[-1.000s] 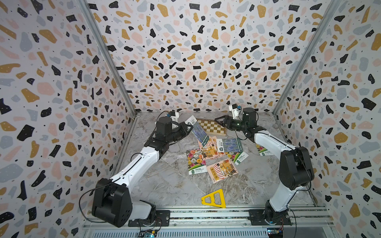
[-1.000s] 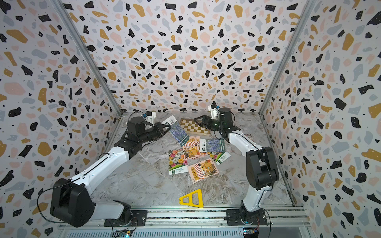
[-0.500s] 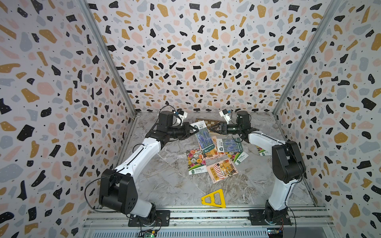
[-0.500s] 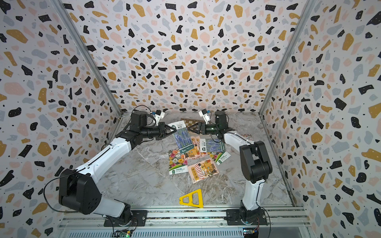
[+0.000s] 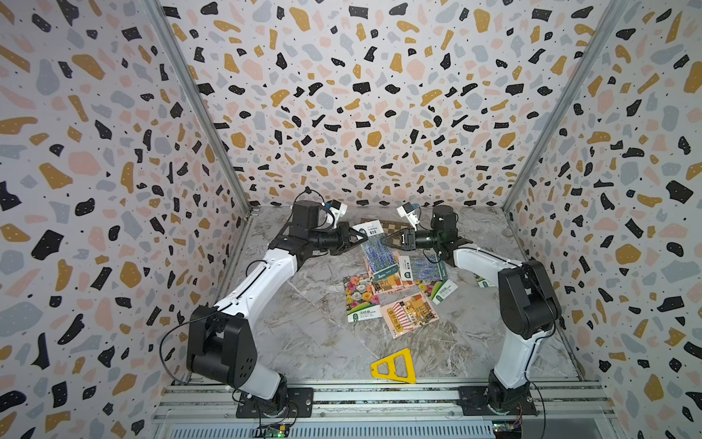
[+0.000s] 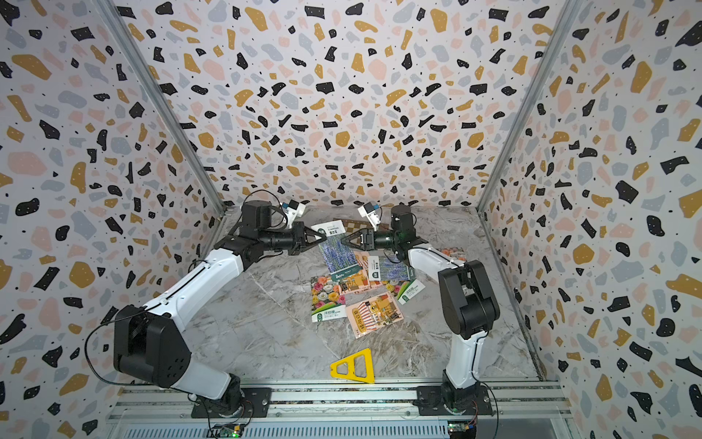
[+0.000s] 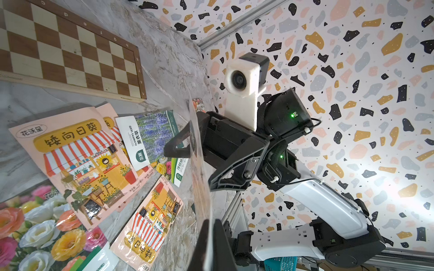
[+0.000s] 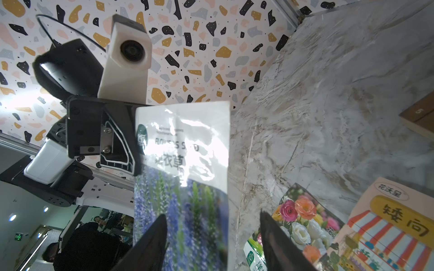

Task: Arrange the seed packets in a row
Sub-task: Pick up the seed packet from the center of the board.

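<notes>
Right end effector (image 5: 384, 243) nearer; eight packets (image 5: 361, 296)

In both top views the raised lavender packet (image 5: 374, 251) hides part of the chessboard (image 5: 392, 227). The right arm (image 5: 478, 258) covers most of what may be a flower packet (image 5: 483, 282).

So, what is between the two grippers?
A lavender packet, held at its edge by the left gripper. The right gripper straddles it, open, clearest in the left wrist view.

"FLOWERS SEED" and "薰衣草" are printed on the lying lavender packet (image 7: 150, 135), "矮向日葵" and "花沃呈" on the pink packet (image 7: 77, 162). "5" is marked on the chessboard (image 8: 420, 115).
</notes>
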### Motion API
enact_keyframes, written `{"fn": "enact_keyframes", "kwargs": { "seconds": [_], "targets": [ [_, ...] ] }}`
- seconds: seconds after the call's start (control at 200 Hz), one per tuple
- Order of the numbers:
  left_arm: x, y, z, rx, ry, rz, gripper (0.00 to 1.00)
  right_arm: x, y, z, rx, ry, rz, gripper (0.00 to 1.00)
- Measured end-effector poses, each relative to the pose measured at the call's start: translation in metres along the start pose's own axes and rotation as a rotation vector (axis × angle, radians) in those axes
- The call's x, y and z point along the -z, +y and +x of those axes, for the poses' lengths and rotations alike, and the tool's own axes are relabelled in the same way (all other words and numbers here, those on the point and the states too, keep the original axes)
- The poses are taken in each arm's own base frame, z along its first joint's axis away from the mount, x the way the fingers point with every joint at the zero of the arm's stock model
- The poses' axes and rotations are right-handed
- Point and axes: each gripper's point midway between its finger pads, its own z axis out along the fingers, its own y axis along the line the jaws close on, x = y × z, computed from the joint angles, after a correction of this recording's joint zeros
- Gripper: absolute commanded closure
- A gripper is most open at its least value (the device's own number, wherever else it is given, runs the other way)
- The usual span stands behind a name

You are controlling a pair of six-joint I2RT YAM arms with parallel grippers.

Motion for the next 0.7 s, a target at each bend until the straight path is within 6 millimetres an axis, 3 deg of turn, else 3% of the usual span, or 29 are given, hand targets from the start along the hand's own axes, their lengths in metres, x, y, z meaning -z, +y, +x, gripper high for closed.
{"fn": "enact_keyframes", "kwargs": {
  "seconds": [0.28,0.35,0.591,0.696],
  "targets": [
    [0.006,0.009,-0.008,0.016,-0.023,-0.017,1.0,0.003,-0.002,-0.002,-0.028,-0.007,0.005,0.93],
    [0.006,0.009,-0.008,0.016,-0.025,-0.018,0.94,0.004,-0.002,-0.004,-0.037,-0.013,0.008,1.0],
    [0.007,0.014,-0.01,0.037,-0.048,-0.03,0.68,0.005,-0.003,-0.014,-0.083,-0.06,0.021,1.0],
    [0.007,0.019,-0.009,0.058,-0.068,-0.027,0.63,0.007,-0.006,-0.016,-0.134,-0.107,0.031,1.0]
  ]
}}
